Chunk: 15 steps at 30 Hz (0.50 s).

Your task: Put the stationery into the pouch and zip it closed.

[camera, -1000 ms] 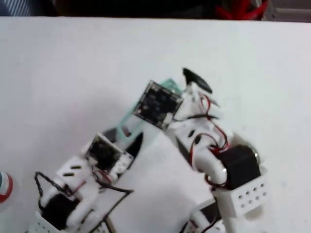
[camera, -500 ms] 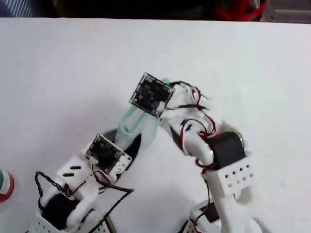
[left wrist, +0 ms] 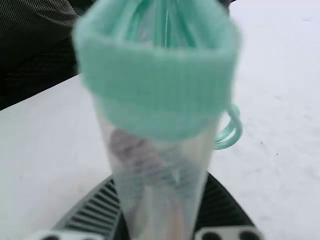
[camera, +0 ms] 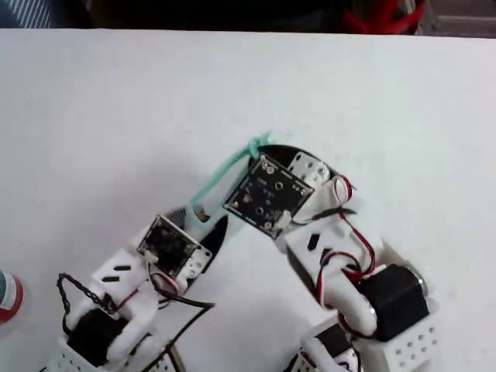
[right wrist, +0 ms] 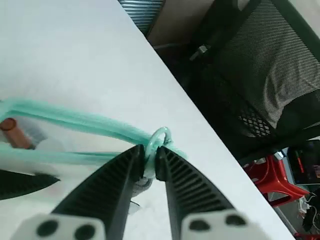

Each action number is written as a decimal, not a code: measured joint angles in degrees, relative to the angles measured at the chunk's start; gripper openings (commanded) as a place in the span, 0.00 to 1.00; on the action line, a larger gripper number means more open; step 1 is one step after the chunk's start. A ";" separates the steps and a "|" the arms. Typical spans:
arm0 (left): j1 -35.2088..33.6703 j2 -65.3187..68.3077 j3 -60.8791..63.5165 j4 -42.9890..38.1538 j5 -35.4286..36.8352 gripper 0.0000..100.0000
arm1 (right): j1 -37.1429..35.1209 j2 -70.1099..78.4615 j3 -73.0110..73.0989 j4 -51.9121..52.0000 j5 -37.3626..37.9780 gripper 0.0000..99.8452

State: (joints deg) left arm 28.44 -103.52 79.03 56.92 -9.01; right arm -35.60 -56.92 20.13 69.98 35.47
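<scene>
White tabletop (camera: 93,101), dark room beyond its far edge.

High view: pouch (camera: 221,174) at centre, lying between the two arms. Its mint zip edge now reads as one thin line, where half a second ago the mouth stood wider. The right arm's wrist has drawn back toward the near edge.

Left wrist view: left gripper (left wrist: 162,220) clamped across the pouch's near end. Stationery (left wrist: 135,150) dimly visible inside.

Right wrist view: right gripper (right wrist: 149,162) pinched narrow on the zip pull (right wrist: 160,136) at the pouch's far end.

Assessment: contents loaded, zip still open. Task incomplete, zip closing and release outstanding.
</scene>
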 measured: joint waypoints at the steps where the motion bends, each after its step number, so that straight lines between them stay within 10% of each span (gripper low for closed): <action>1: 0.00 0.00 0.00 0.00 0.00 0.04 | -1.49 -0.09 -0.09 1.14 -0.26 0.02; 15: 0.09 0.00 0.00 0.09 -0.26 0.03 | -16.18 -1.14 -1.76 11.60 -3.96 0.02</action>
State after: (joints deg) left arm 28.53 -103.52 79.03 57.01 -9.27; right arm -51.78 -58.07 18.37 81.58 31.52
